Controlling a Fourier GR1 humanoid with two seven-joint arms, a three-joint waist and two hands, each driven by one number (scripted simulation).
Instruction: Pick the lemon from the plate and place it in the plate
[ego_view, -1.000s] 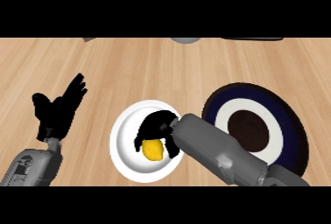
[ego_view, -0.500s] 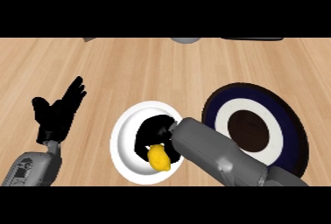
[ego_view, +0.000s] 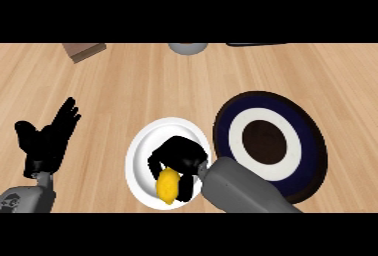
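lemon (ego_view: 168, 186) sits in my right hand (ego_view: 179, 157), fingers curled round it over the white plate (ego_view: 148, 145); my left hand (ego_view: 48, 140) rests open at the left.

A kitchen: a light wood-grain counter (ego_view: 148, 85) fills the frame. A white plate (ego_view: 144, 150) sits at lower centre with a dark blue ringed plate (ego_view: 295, 125) beside it on the right; a grey bowl-like thing (ego_view: 187, 47) shows at the upper edge.

Wooden counter (ego_view: 148, 80), brown block (ego_view: 85, 50), grey round object (ego_view: 187, 47) at far edge
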